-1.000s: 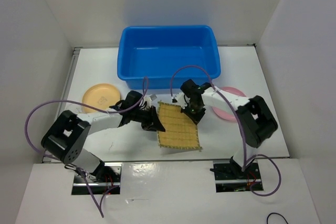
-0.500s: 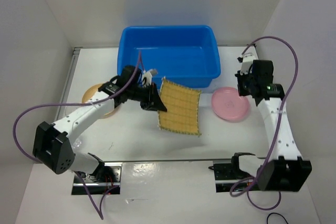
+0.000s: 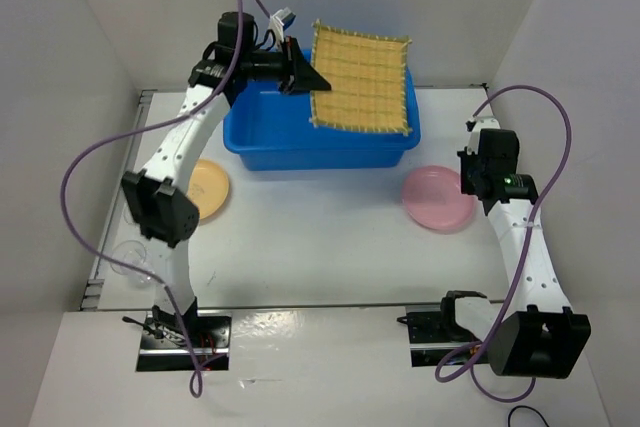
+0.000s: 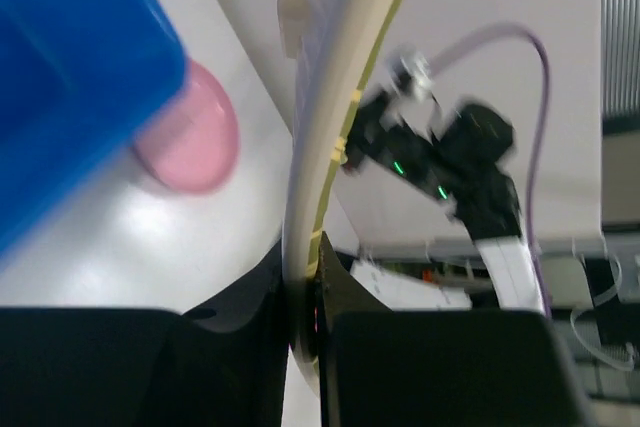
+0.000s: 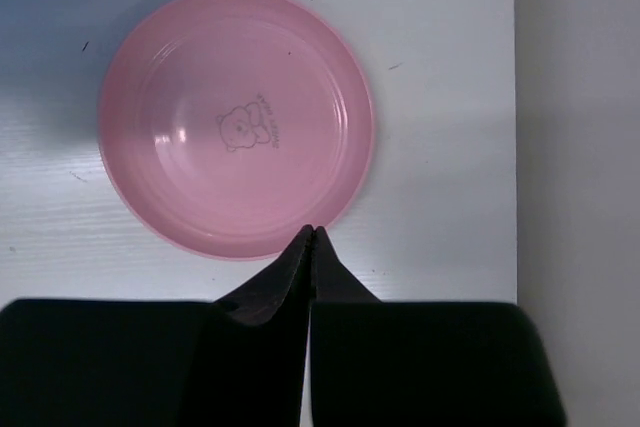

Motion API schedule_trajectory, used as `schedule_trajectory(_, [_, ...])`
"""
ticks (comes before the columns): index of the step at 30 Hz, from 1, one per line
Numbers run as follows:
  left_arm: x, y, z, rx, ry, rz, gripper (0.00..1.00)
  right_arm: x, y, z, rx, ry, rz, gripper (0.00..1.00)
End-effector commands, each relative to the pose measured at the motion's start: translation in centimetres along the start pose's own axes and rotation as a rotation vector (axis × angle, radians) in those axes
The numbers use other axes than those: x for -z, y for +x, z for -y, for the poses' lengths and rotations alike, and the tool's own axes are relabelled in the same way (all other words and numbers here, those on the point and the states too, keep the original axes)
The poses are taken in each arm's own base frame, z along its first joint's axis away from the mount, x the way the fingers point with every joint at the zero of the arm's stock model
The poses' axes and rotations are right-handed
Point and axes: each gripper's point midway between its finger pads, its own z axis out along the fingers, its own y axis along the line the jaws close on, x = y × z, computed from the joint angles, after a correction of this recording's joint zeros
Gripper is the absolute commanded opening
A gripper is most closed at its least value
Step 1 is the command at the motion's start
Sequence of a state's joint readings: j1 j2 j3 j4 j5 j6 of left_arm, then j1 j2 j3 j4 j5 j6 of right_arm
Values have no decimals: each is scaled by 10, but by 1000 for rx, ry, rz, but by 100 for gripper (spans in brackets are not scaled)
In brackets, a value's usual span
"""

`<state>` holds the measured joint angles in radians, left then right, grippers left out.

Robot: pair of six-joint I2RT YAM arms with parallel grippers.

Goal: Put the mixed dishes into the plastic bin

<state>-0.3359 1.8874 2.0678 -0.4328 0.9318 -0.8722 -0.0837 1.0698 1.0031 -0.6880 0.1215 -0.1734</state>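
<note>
White tabletop (image 3: 330, 247) fills the overhead view, and at its twelve o'clock sits the large rectangular bright blue plastic bin (image 3: 290, 142), one long side facing the arms. Up in the air over it is the square yellowish woven bamboo mat (image 3: 362, 77). It's lifted clear of the table with its woven face turned toward the overhead camera, and it covers the bin's one o'clock corner in that view.

Down at the table's three o'clock lies the round pink plate (image 3: 438, 197), flat on the surface and apart from the bin, with a little bear printed at its centre. Across at nine o'clock rests the round tan-orange plate (image 3: 212, 190), also flat, its left part hidden behind the left arm's elbow. Around eight o'clock, near the table's edge, a small clear cup (image 3: 128, 259) shows only faintly.

Now the hands. The left gripper (image 3: 312, 77) has the mat, its jaws pinched on the mat's nine o'clock edge. From the left wrist camera the mat appears edge-on, a thin pale strip rising from between the two dark fingers.

The right gripper (image 5: 312, 237) carries nothing and its fingers are pressed tight together. In the right wrist view the tips sit at the pink plate's six o'clock rim. Whether they touch the rim, I can't tell.
</note>
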Motion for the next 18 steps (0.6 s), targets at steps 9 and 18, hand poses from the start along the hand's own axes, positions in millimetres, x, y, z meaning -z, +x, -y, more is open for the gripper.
schedule_trajectory(9, [-46, -93, -133, 238, 32, 67, 4, 7, -24, 11, -52, 54, 105, 0])
schedule_trajectory(18, [-82, -76, -237, 365, -15, 64, 6, 13, -27, 12, -45, 57, 124, 1])
